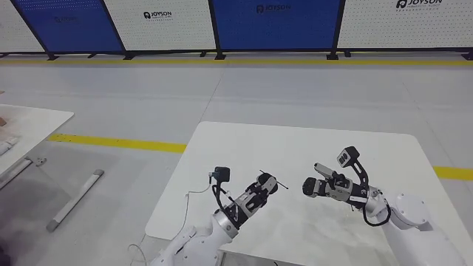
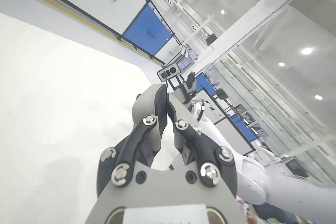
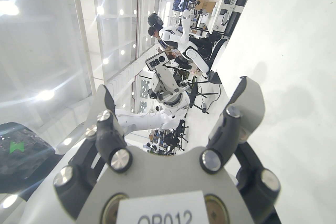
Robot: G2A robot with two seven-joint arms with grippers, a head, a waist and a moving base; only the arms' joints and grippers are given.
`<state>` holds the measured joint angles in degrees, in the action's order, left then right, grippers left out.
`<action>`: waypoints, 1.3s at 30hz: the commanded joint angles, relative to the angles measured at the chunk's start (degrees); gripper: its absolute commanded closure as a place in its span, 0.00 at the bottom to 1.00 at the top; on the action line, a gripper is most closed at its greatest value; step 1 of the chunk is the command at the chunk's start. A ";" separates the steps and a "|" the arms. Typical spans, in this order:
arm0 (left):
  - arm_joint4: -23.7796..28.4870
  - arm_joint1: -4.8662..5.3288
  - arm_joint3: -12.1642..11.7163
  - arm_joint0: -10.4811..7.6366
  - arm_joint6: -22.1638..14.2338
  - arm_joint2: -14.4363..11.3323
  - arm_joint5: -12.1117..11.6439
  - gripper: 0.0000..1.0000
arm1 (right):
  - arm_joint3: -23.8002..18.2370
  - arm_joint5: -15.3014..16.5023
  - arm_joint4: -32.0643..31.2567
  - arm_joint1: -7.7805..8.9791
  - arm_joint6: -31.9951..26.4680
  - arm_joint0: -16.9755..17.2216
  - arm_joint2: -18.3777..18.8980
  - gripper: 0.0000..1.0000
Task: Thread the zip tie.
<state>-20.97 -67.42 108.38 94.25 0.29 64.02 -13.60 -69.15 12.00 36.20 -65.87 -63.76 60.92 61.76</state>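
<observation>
Aloft over table [image 1: 332, 148]: L gripper [image 1: 272, 182] pinches zip tie [image 1: 283, 187].

Logos [image 1: 419, 2] on wall panels [image 1: 384, 26] (coded label [image 3: 164, 214] on right claw [image 3: 174, 86])

A white table [image 1: 318, 148] stands on a grey floor [image 1: 148, 96].

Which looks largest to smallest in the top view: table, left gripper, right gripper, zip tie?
1. table
2. left gripper and right gripper: alike in size, so not ranked
3. zip tie, a thin black strip at the left gripper's tip
</observation>
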 commanded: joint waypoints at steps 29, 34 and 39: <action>-6.71 -0.33 -4.18 -2.30 -2.16 -2.88 4.84 1.00 | 0.00 0.00 0.00 0.00 0.00 0.00 0.00 0.00; -5.54 -0.42 -4.33 -2.29 -1.76 -2.92 5.24 1.00 | 0.00 0.00 0.00 0.00 0.00 0.00 0.00 0.00; 4.26 -1.11 -4.96 -4.01 -1.65 -2.39 9.44 1.00 | 0.00 0.00 0.00 0.00 0.00 0.00 0.00 0.00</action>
<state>-18.57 -68.45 103.51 90.69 -1.17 61.42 -4.94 -69.15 12.00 36.20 -65.87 -63.76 60.92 61.76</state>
